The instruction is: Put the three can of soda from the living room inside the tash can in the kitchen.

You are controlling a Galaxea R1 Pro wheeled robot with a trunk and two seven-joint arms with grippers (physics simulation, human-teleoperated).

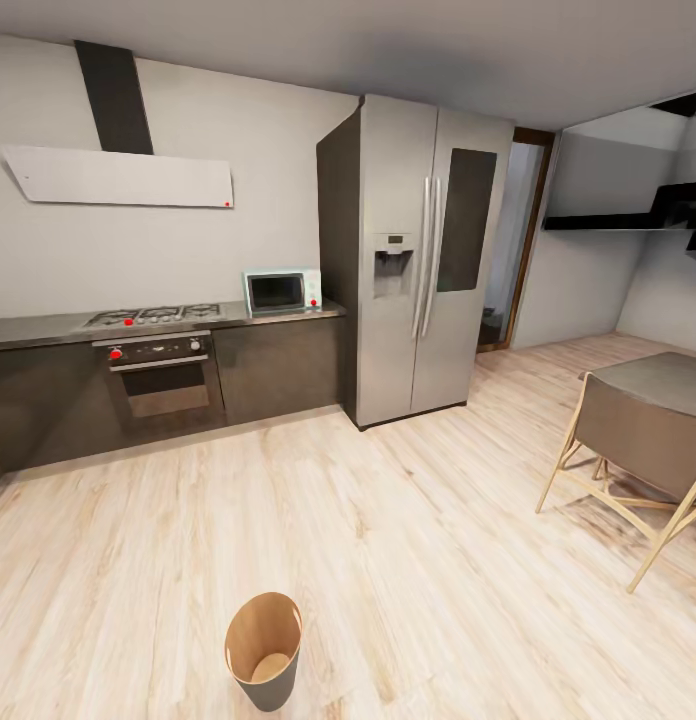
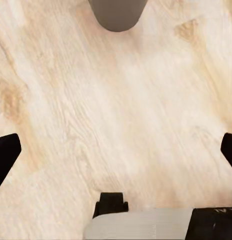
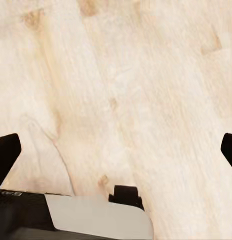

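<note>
Tash can stands on kitchen floor, hands spread

Left hand spread wide; right hand likewise.

The tash can is matt dark grey outside, wood-like inside; floor pale wood; fridge brushed steel.

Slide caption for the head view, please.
Kitchen: empty bin on wood floor, before the oven and fridge.
</note>
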